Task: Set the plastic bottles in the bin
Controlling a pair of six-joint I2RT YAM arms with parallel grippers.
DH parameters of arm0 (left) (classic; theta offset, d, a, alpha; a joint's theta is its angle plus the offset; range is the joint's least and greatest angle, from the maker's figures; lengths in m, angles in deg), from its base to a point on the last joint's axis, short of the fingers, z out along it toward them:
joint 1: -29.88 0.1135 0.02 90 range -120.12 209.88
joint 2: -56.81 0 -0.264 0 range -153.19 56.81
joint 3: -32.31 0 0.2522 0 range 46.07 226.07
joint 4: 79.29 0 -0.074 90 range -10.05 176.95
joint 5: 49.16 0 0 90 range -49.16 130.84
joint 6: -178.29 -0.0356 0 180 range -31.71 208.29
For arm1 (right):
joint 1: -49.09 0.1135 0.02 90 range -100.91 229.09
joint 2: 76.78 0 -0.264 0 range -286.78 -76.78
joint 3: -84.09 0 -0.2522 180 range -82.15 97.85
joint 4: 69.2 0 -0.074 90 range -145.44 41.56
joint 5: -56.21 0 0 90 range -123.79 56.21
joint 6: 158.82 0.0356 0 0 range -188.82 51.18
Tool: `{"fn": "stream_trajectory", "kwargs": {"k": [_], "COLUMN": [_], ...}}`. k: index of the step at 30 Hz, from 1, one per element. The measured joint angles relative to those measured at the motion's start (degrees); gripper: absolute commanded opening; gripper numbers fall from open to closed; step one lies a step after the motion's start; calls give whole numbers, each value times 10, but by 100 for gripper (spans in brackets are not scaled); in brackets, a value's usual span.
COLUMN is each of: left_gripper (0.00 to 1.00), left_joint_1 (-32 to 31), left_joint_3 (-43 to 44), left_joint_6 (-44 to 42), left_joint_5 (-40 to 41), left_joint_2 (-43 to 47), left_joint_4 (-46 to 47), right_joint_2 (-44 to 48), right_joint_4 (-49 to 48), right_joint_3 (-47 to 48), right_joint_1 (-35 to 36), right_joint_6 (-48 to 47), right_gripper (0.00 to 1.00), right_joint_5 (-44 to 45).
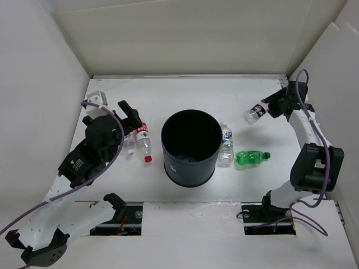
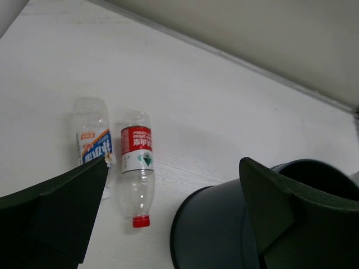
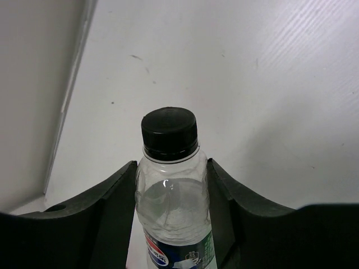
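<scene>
The black bin [image 1: 190, 147] stands at the table's middle; it also shows in the left wrist view [image 2: 224, 235]. My left gripper [image 1: 130, 115] is open and empty, above two bottles left of the bin: a clear bottle with red label and cap [image 1: 144, 142] [image 2: 136, 168] and a clear bottle with blue and orange label [image 1: 129, 143] [image 2: 93, 140]. My right gripper [image 1: 270, 104] is shut on a clear bottle with dark label and black cap [image 1: 254, 113] [image 3: 173, 185], held at the far right. A clear bottle with blue label [image 1: 226, 144] leans by the bin. A green bottle [image 1: 251, 157] lies right of it.
White walls enclose the table on the left, back and right. The arm bases and two dark slots sit along the near edge.
</scene>
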Motion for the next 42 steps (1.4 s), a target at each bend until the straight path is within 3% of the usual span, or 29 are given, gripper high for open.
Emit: {"fn": "stream_trajectory", "kwargs": {"k": [9,19,24,30,36,42], "left_gripper": [100,100,100,100,100,100], "left_joint_1": [0,-1,-9,-12,-12,-12], "left_joint_3": [210,459,469,469,455,410], "left_joint_6": [-63,-151,-163,-163,-158,-148], "left_joint_5": [-77,-372,-490,-594,-640,-675], "left_joint_2": [-63,-297,-373,-388,-388,-387], "left_joint_4": [8,15,15,34,70,97], "right_joint_2": [38,114,152,161,153,146], "right_joint_4": [6,10,-33,-107,-139,-182], "right_joint_3": [55,192,241,251,259,261], "right_joint_1": [2,90,150,235,334,384], "right_joint_6": [-45,-105,-126,-138,-142,-136], "right_gripper": [0,0,0,0,0,0], "right_joint_5": [-21,-45,-108,-207,-253,-266]}}
